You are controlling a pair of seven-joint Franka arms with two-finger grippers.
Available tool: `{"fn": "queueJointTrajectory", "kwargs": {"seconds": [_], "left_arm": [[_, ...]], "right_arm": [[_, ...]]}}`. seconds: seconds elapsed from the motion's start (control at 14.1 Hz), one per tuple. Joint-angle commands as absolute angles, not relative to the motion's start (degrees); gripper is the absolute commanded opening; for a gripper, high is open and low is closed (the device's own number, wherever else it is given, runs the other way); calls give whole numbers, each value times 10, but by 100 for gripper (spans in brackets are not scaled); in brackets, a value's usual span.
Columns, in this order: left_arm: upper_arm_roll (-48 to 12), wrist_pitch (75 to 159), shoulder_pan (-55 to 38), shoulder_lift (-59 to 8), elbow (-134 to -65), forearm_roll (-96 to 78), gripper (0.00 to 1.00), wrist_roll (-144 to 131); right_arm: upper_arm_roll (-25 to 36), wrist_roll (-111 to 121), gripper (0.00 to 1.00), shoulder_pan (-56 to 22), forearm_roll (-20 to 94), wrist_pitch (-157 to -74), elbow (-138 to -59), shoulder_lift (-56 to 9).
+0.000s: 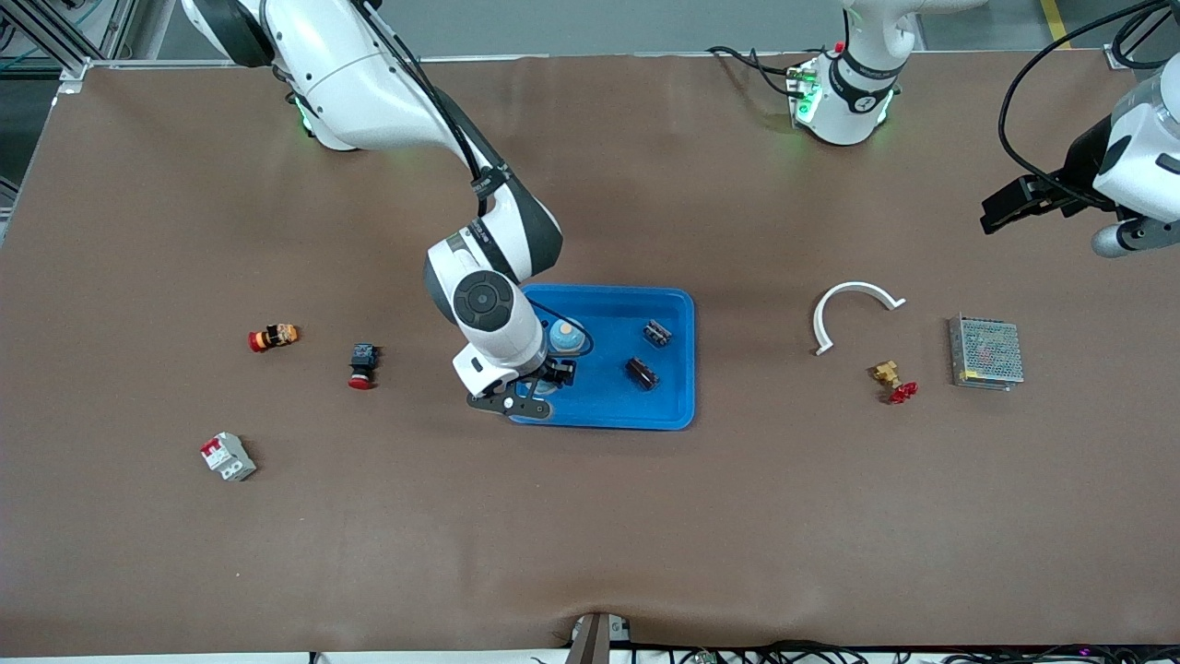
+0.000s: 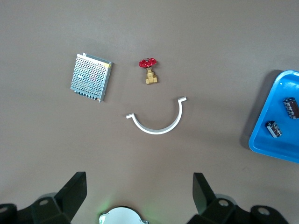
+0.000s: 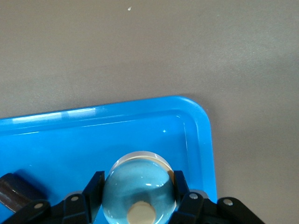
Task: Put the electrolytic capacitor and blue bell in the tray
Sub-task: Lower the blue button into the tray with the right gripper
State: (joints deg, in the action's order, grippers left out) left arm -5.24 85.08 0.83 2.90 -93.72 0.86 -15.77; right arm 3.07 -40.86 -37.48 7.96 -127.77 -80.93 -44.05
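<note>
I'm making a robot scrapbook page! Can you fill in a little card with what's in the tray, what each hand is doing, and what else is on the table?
tray: bright blue tray, mid-table
in tray: blue bell, two electrolytic capacitors
right hand: over the tray, fingers around the blue bell
left hand: open, up in the air, waiting at its own end of the table
left arm's end: white curved clip, red-handled brass valve, grey mesh box
right arm's end: two red push buttons, circuit breaker

Bell [image 1: 565, 337] and two capacitors [image 1: 642, 373] lie in the tray [image 1: 678, 406].
</note>
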Motion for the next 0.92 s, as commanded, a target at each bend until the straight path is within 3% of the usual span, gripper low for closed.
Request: {"fn": "queueJointTrajectory", "kwargs": {"seconds": [0.0,0.85], "left_arm": [[-52,849,11,30,-940,6,100,-151],[-52,853,10,28,-940,8,100,-152]], "right_arm": [[36,-417,39,-389,78,-1290,-819,-438],[39,-417,39,-403,62,-1364,-846,-466]]}}
